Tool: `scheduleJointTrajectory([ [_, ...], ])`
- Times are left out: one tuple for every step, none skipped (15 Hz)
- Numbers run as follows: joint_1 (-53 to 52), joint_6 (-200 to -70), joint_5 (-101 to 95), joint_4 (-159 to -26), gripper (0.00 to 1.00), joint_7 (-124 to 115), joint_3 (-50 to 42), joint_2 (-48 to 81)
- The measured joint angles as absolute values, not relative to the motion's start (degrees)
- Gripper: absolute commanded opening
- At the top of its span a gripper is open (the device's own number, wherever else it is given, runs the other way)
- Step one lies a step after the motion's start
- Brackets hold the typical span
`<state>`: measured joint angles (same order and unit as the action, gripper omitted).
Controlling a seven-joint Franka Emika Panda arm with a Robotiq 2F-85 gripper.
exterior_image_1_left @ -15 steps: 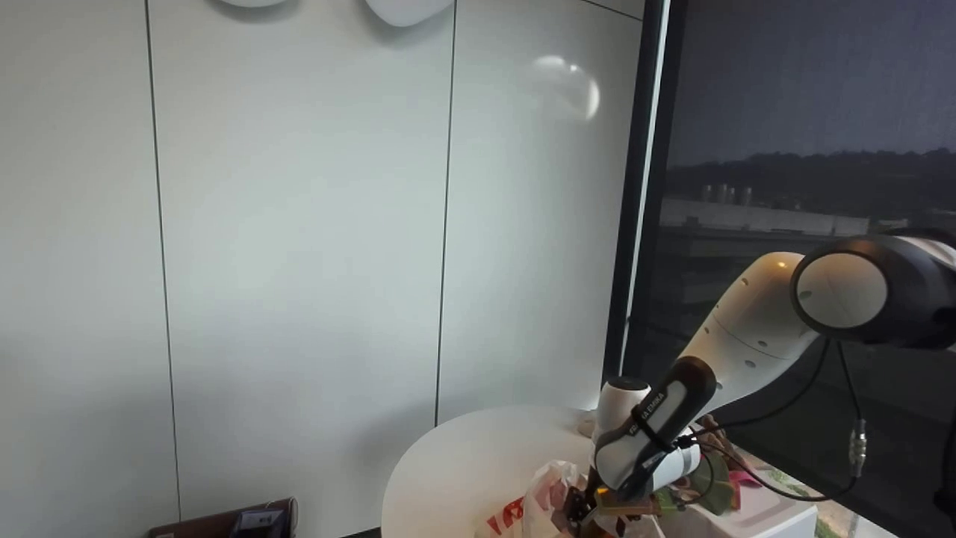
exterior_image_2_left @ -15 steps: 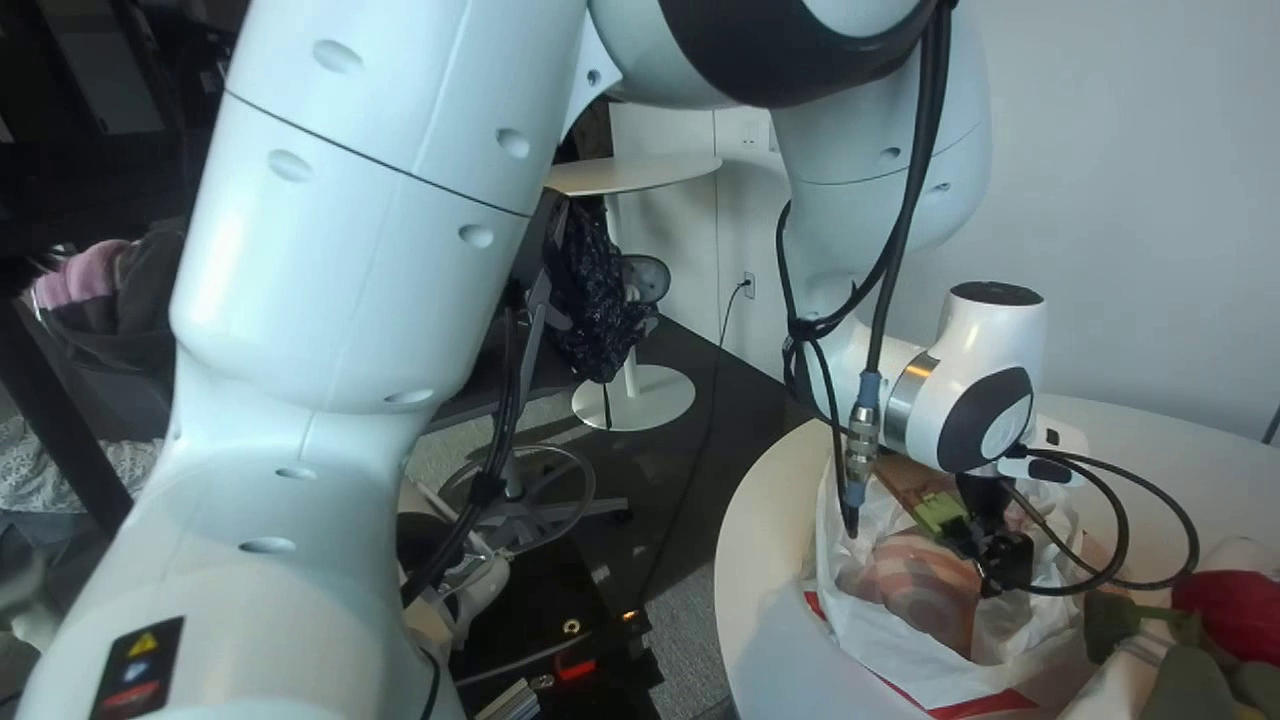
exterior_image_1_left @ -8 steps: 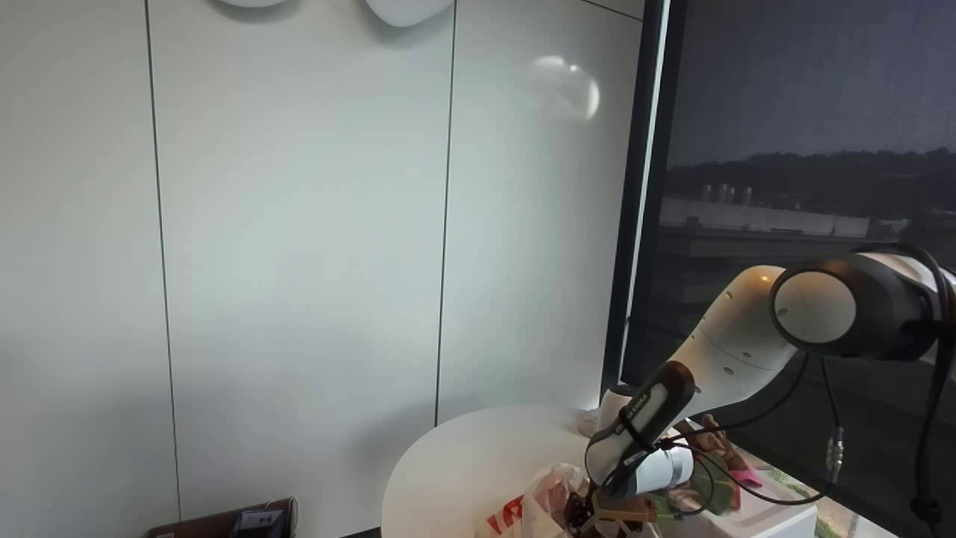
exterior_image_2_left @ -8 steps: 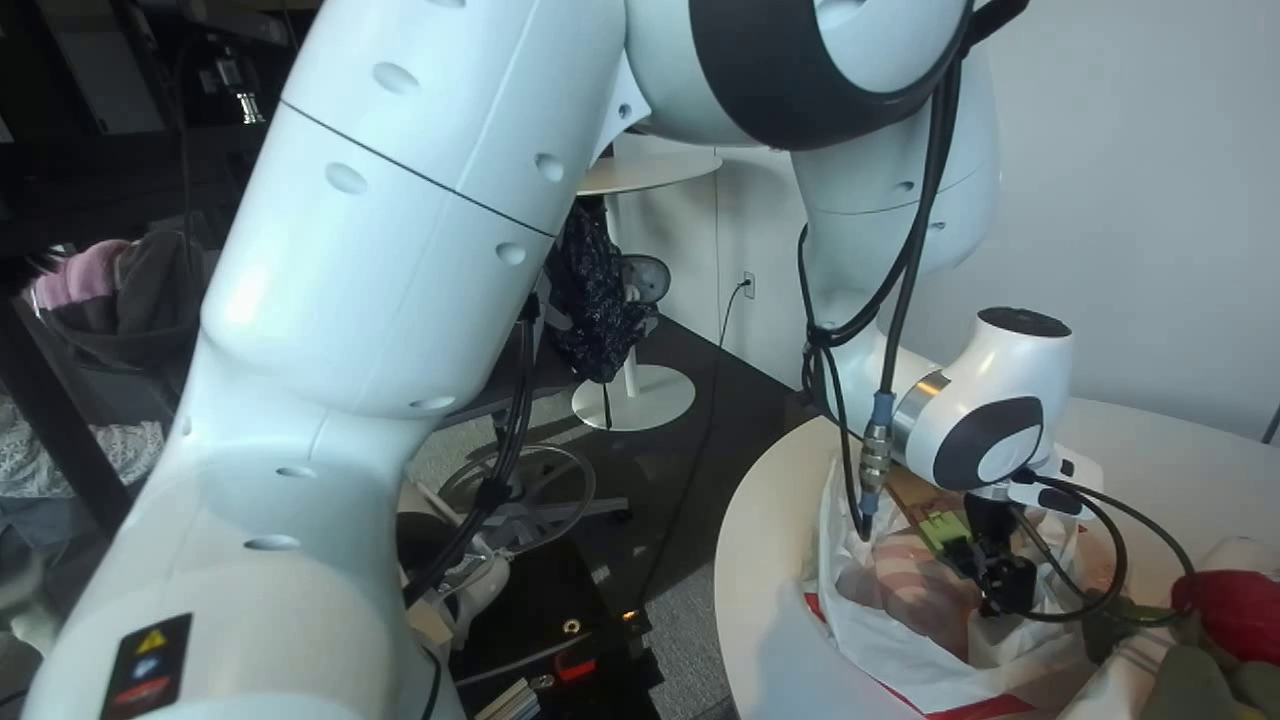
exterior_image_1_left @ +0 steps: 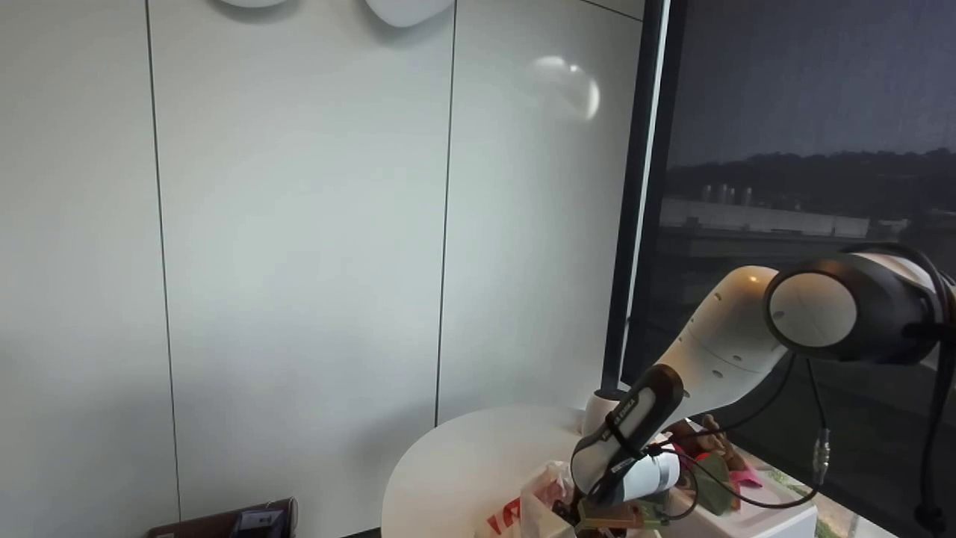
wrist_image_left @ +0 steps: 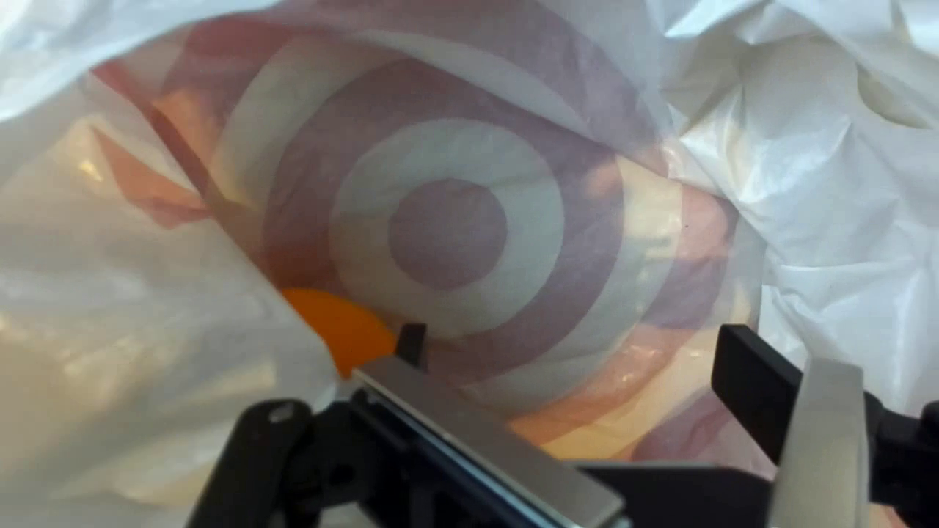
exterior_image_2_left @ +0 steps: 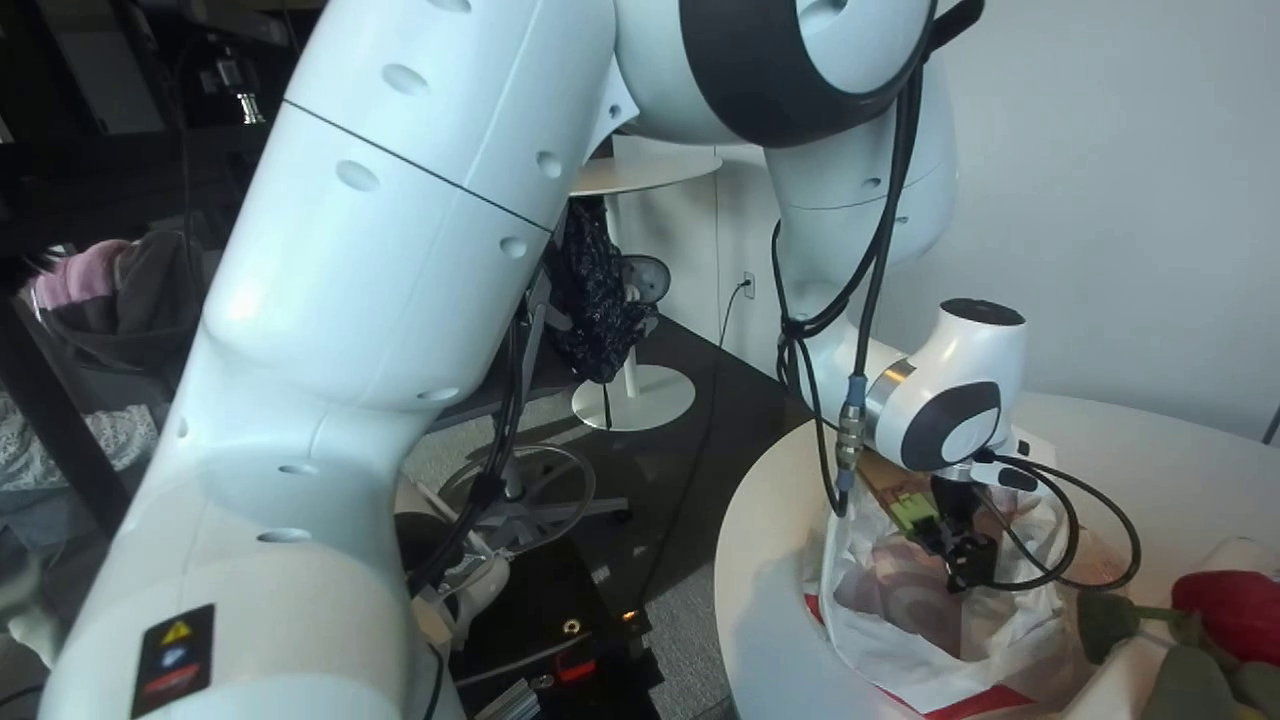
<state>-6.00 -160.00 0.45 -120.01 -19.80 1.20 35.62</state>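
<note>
My gripper (wrist_image_left: pixel 572 348) is open, with nothing between its fingers in the wrist view. It points down at a white plastic bag (wrist_image_left: pixel 843 191) printed with reddish target rings. Part of an orange thing (wrist_image_left: pixel 341 330) shows in the bag beside the left finger; the rest of it is hidden by the bag. In an exterior view the gripper (exterior_image_2_left: pixel 968 568) is over the mouth of the bag (exterior_image_2_left: pixel 920 675). In an exterior view the gripper (exterior_image_1_left: pixel 567 512) is partly hidden by the bag (exterior_image_1_left: pixel 534 519). I cannot tell whether the fingertips touch the bag.
The bag stands on a round white table (exterior_image_2_left: pixel 760 560). A red flower (exterior_image_2_left: pixel 1230 610) with green leaves lies beside the bag. A white box (exterior_image_1_left: pixel 769 515) with green and pink things on it stands by the window. Cables hang from the arm.
The arm has lowered a little, then shifted left in both exterior views, carrying the gripper across the bag's mouth. The bag stays in place on the table.
</note>
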Motion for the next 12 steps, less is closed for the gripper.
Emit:
scheduleJointTrajectory([
  [-6.5, -160.1, 0.45, -120.14, 1.0, -19.56, 1.2, 35.62],
  [-6.95, -160.21, 0.45, -120.26, 1.0, -19.23, 1.26, 35.6],
  [-7.29, -160.23, 0.45, -120.38, 1.0, -18.82, 1.41, 35.54],
  [-7.72, -160.24, 0.45, -120.43, 1.0, -18.48, 1.39, 35.53],
  [-8.23, -160.24, 0.43, -120.46, 1.0, -18.29, 1.14, 35.53],
  [-8.73, -160.25, 0.33, -120.47, 1.0, -18.18, 0.69, 35.53],
  [-9.3, -160.3, 0.14, -120.48, 1.0, -18.14, -0.05, 35.53],
  [-9.82, -160.44, -0.06, -120.47, 1.0, -18.14, -0.93, 35.53],
  [-10.29, -160.82, -0.38, -120.47, 1.0, -18.14, -1.91, 35.54],
  [-10.69, -161.28, -0.86, -120.47, 1.0, -18.14, -2.98, 35.53],
  [-11.19, -161.61, -1.46, -120.47, 1.0, -18.17, -4.26, 35.54],
  [-11.76, -161.92, -2.09, -120.46, 1.0, -18.19, -5.67, 35.53],
])
